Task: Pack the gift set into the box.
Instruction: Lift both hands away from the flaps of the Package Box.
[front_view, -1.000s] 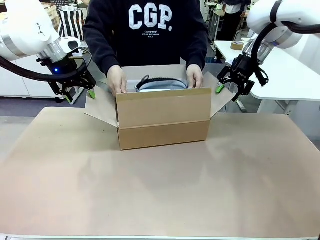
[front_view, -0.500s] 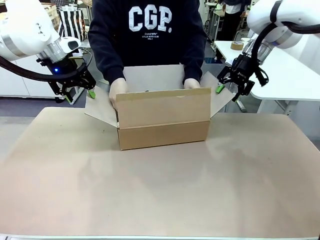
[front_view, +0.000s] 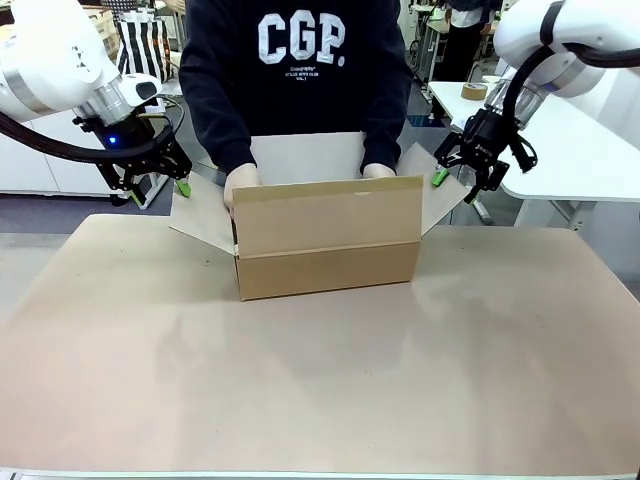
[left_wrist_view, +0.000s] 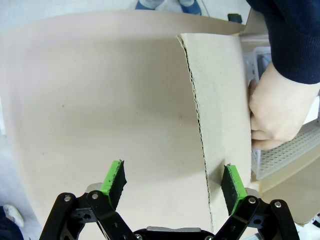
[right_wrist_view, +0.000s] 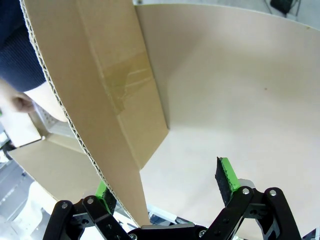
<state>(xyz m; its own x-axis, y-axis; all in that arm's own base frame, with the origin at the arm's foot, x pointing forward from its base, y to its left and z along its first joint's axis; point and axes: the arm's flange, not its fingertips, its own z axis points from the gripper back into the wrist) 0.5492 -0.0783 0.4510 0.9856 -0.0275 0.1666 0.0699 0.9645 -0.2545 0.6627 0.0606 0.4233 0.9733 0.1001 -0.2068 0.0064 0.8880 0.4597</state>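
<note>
The box (front_view: 328, 240), a brown cardboard carton with its flaps open, stands at the middle of the table. A person's hands (front_view: 240, 185) reach down into it from the far side. The gift set is hidden behind the front wall. My left gripper (front_view: 160, 190) hangs open at the left side flap (front_view: 200, 222). In the left wrist view that flap (left_wrist_view: 220, 100) runs between the fingers of the left gripper (left_wrist_view: 173, 180), close to the right pad (left_wrist_view: 233, 182). My right gripper (front_view: 455, 185) is open at the right flap (front_view: 440, 205). The right flap (right_wrist_view: 100, 95) passes between the right gripper's (right_wrist_view: 165, 185) fingers, next to the left pad (right_wrist_view: 105, 196).
A white perforated piece (left_wrist_view: 285, 150) shows inside the box under the person's hand (left_wrist_view: 280, 110). The brown tabletop (front_view: 320, 380) lies bare in front of the box. A white side table (front_view: 580, 150) with a tape roll (front_view: 474, 91) stands at the right.
The person lowered a grey zipped pouch into the box, and it has dropped out of sight behind the front wall. Both arms have stayed still.
</note>
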